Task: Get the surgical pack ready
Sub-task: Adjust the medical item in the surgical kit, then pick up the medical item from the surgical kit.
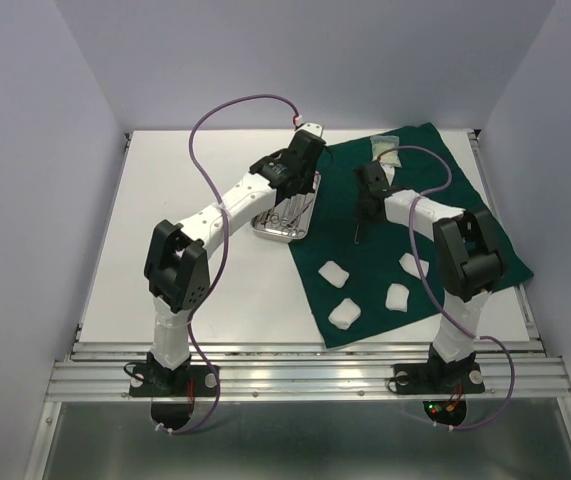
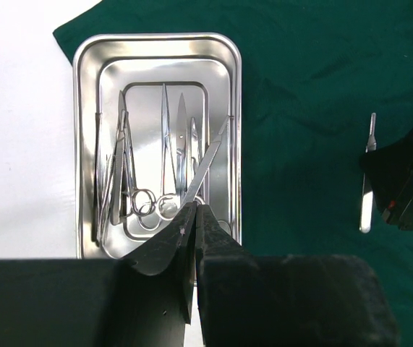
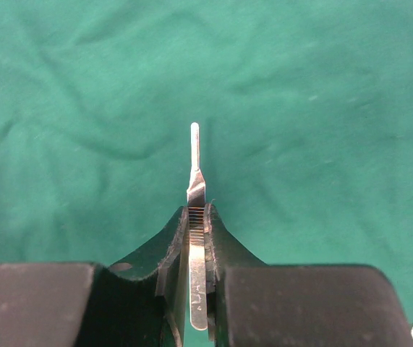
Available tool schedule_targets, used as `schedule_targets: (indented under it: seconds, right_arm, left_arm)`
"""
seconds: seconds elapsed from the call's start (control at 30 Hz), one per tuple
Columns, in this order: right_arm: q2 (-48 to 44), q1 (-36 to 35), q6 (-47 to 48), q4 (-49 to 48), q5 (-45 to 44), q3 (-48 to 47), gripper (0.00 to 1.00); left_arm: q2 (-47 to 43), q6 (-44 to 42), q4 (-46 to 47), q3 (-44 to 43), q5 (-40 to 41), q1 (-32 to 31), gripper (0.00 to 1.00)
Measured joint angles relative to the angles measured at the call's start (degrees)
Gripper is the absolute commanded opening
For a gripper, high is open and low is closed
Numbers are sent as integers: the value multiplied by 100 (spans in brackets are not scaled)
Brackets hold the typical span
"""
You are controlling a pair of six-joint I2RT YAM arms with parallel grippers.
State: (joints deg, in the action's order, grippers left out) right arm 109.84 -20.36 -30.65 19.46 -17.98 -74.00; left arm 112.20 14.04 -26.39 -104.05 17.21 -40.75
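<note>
Right wrist view: right tool clenched on slim steel scalpel handle, held over green drape. Left tool pinched closed over instrument tray at drape edge. Risk: narrow grip, handle could pivot, slip.

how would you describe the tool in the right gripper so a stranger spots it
Find the dark green drape on the table's right half; over its middle the right gripper is shut on a steel handle. Unlike the ring-handled instruments in the steel tray at the drape's left edge, it is one flat strip without finger rings.
</note>
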Motion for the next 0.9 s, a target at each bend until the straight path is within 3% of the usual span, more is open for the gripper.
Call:
schedule_targets:
  seconds: [0.13, 0.3, 0.43, 0.5, 0.63, 0.9]
  right_arm:
    - [15, -157, -76, -24, 170, -57, 7]
    - [142, -308, -157, -70, 337, -247, 39]
    - [142, -352, -170, -63, 275, -247, 48]
    - [131, -345, -157, -55, 116, -247, 48]
    - [-111, -151, -59, -35, -15, -116, 49]
    - [-1499, 1469, 138, -61, -114, 684, 49]
  left_arm:
    - [0, 0, 0, 0, 0, 11, 14]
    - [-20, 0, -2, 28, -2, 11, 15]
    - [-26, 17, 2, 35, -46, 11, 31]
    - [-26, 46, 4, 46, -98, 11, 36]
    - [-20, 57, 11, 55, -245, 4, 36]
    - [660, 142, 22, -299, -407, -348, 40]
